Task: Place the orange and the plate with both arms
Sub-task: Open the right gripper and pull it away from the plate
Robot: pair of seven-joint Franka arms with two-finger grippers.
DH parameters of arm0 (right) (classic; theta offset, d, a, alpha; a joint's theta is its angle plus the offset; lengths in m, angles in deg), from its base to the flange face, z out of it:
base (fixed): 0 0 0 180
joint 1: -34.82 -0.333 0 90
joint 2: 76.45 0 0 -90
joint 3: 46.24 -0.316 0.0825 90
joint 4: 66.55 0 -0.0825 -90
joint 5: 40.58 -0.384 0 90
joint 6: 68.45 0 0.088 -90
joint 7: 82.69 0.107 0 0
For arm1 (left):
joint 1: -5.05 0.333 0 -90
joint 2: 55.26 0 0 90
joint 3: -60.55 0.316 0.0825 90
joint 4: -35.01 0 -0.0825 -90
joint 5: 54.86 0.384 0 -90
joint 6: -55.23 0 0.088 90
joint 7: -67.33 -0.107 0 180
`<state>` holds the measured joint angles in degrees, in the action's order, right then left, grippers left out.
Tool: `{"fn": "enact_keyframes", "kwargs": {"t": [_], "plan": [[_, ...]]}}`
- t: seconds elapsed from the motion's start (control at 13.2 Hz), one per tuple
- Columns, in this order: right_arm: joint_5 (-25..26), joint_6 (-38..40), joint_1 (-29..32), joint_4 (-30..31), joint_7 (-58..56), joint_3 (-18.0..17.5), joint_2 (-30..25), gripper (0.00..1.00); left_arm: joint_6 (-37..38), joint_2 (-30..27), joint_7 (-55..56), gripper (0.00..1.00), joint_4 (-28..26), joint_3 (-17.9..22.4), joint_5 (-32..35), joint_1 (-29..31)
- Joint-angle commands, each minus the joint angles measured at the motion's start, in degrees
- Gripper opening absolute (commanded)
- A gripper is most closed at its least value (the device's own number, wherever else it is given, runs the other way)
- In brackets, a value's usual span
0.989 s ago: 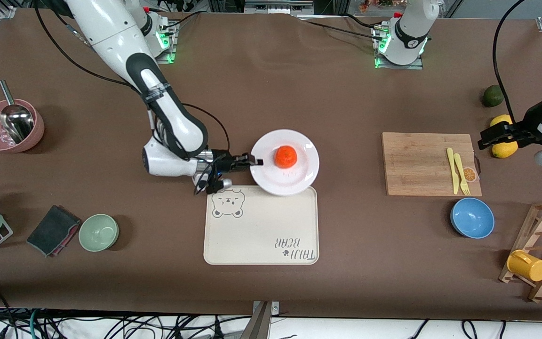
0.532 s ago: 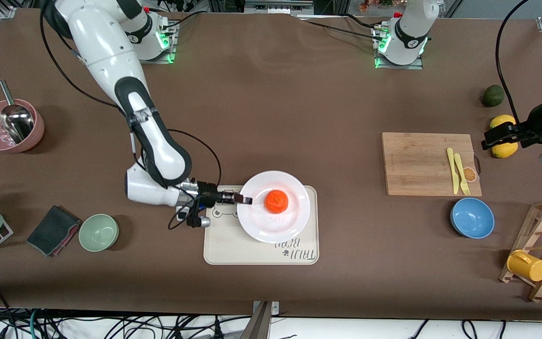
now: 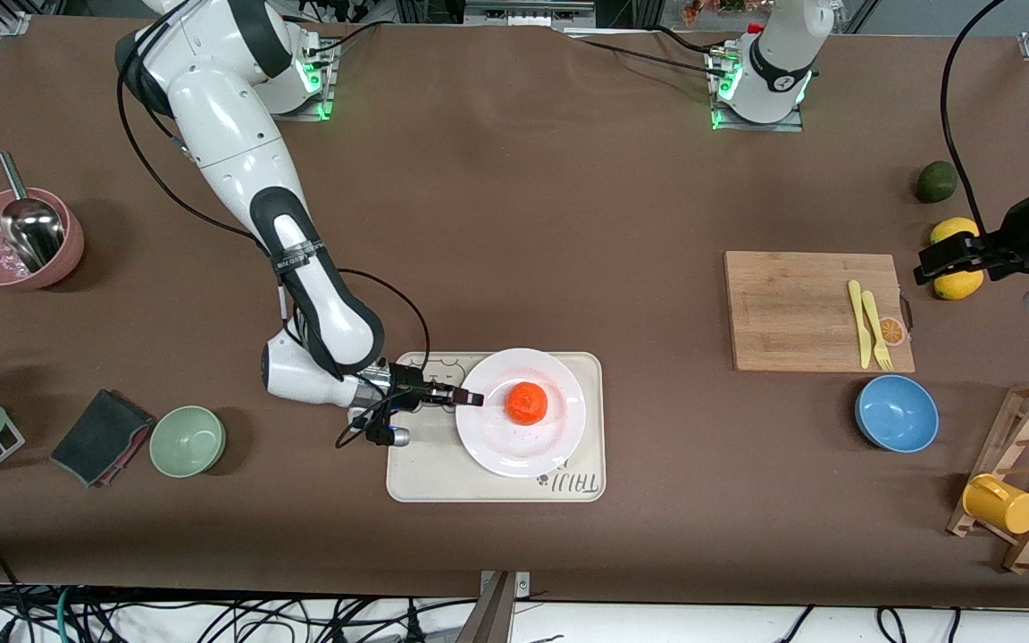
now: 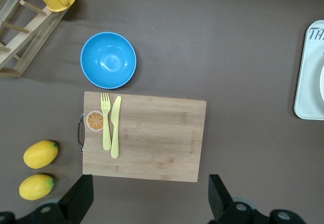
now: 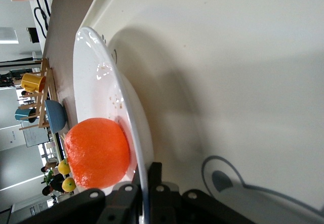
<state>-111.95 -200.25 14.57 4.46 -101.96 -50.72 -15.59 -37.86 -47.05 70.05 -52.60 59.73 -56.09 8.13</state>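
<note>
Right end effector pinches plate rim at 9 o'clock. Plate over tray; orange sits at plate middle. Plate hard, smooth, breakable; orange may roll. Left end effector wide open, waits over board.

The orange lies on the plate, and the plate rests on the tray (nearer the front camera than the tabletop's middle). The cutting board lies toward the left arm's end, carrying a fork and a knife. The bowl sits nearer the camera than the board.
</note>
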Motion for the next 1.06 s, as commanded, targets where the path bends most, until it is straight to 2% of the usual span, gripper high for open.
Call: {"fn": "enact_keyframes", "kwargs": {"t": [0.0,0.23,0.38,0.84,0.91,0.99], "plan": [[3.6,0.8,0.5,-1.6,1.1,-0.1,-1.0,1.0,1.2,0.7,-0.8,1.0,1.7,0.0,-1.1,0.3],[14.2,4.3,1.0,-0.5,2.6,1.1,-3.8,1.0,1.2,0.7,-0.8,1.0,1.7,0.1,-1.1,0.4],[21.6,8.2,0.6,0.5,5.8,3.5,-7.4,1.0,1.2,0.7,-0.8,1.0,1.7,0.1,-1.1,0.7],[59.8,22.9,0.6,0.5,12.2,5.4,-18.7,1.0,1.2,0.7,-0.9,1.0,1.7,0.1,-1.1,0.8],[62.9,25.5,0.8,0.5,12.2,7.0,-21.0,1.0,1.2,0.7,-0.9,1.0,1.7,0.1,-1.1,0.8],[63.4,29.5,0.9,0.5,11.4,10.9,-23.4,1.0,1.2,0.7,-0.9,1.0,1.7,0.1,-1.1,0.8]]}}
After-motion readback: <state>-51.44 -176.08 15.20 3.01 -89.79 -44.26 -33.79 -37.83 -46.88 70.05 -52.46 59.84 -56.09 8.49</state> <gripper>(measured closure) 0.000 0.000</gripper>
